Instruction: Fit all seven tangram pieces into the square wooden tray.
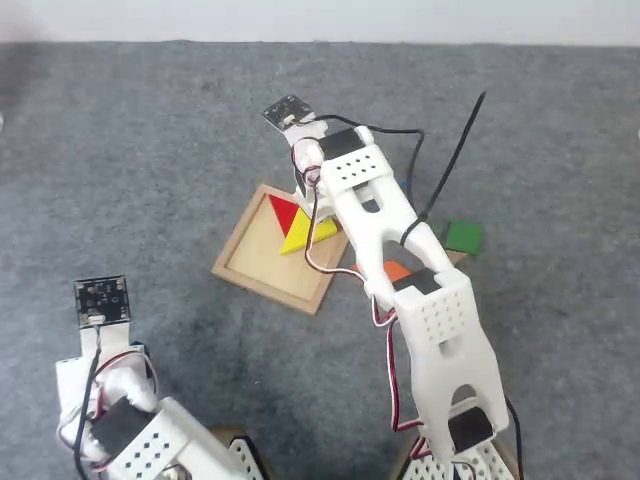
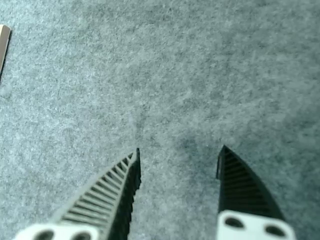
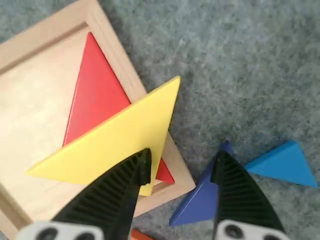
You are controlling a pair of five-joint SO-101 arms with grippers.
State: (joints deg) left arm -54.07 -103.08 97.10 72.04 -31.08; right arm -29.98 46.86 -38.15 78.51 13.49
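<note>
We see the square wooden tray (image 3: 45, 34) beneath the right gripper (image 3: 182, 160), whose jaws stand apart and grasp nothing. A red triangle (image 3: 95, 95) lies flat inside the tray. A yellow triangle (image 3: 120, 135) lies over it and across the rim, one edge under one fingertip. By the other fingertip sit a dark blue piece (image 3: 195, 202) and a light blue triangle (image 3: 280, 165). The left gripper (image 2: 179, 155) hangs released over grey mat (image 2: 160, 60).

You have nothing to read here: no text, label, number or sign is legible in any of the views.
</note>
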